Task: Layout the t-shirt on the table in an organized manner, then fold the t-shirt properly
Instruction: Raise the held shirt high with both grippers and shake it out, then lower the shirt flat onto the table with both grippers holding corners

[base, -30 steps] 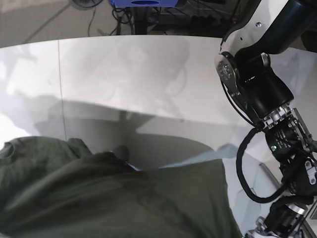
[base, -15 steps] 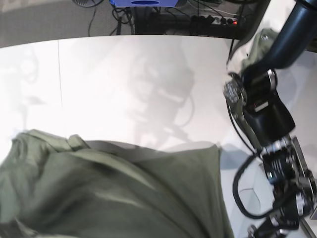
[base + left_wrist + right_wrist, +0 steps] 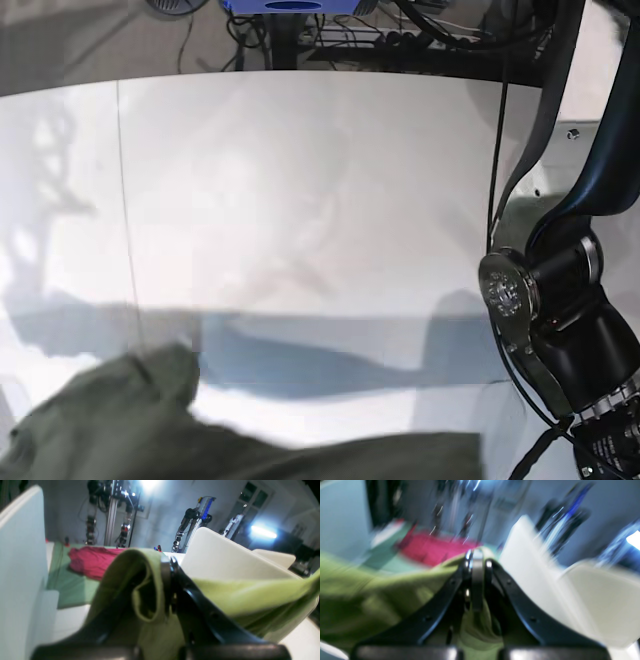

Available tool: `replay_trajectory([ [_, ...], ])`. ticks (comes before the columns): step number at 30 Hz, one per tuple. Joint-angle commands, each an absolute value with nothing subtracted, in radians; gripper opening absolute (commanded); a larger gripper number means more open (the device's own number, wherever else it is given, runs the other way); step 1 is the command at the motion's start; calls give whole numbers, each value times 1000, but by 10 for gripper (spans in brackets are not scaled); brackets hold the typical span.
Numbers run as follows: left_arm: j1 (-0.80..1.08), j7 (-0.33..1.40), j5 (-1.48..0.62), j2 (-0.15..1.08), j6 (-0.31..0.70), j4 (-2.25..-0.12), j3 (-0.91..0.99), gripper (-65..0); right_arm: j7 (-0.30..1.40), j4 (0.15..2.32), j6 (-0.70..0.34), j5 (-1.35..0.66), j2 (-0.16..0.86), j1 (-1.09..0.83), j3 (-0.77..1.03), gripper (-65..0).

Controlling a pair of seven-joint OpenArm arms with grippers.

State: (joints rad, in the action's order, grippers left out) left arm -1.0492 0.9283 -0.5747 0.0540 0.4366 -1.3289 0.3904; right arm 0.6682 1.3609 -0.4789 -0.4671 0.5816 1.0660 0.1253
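Overhead, soft olive t-shirt point(image 3: 150, 435), creased, above smooth white table point(image 3: 300, 190).

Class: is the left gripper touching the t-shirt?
Touching. The left wrist view shows the left gripper shut on a fold of the t-shirt.

Compared with the earlier base views, the t-shirt point(image 3: 200, 440) is now seen much lower in the frame, only its upper edge showing along the bottom. More of the white tabletop point(image 3: 300, 200) is uncovered than a second ago. The left arm point(image 3: 560, 310) on the view's right is repositioned, its joint now lower.
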Motion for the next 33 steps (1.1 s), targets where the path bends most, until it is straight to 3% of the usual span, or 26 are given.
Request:
replay_trajectory([
  [1,-1087,901,-598,53,440,-1368,375,-650,636,1400,-479,-484,605,1093,111,-647],
  [7,-900,903,-598,42,440,-1498,367,-650,789,1650,-472,-489,605,849,140,-648],
  [12,-648,903,-599,42,441,-1578,346,-650,799,1747,-472,-484,461,510,318,-648],
  [18,-407,892,-596,96,441,-1580,232,-650,797,1745,-472,-484,326,255,429,-648],
  [33,-162,892,-588,231,441,-1500,196,-650,796,1580,-476,-484,162,-38,516,-648],
])
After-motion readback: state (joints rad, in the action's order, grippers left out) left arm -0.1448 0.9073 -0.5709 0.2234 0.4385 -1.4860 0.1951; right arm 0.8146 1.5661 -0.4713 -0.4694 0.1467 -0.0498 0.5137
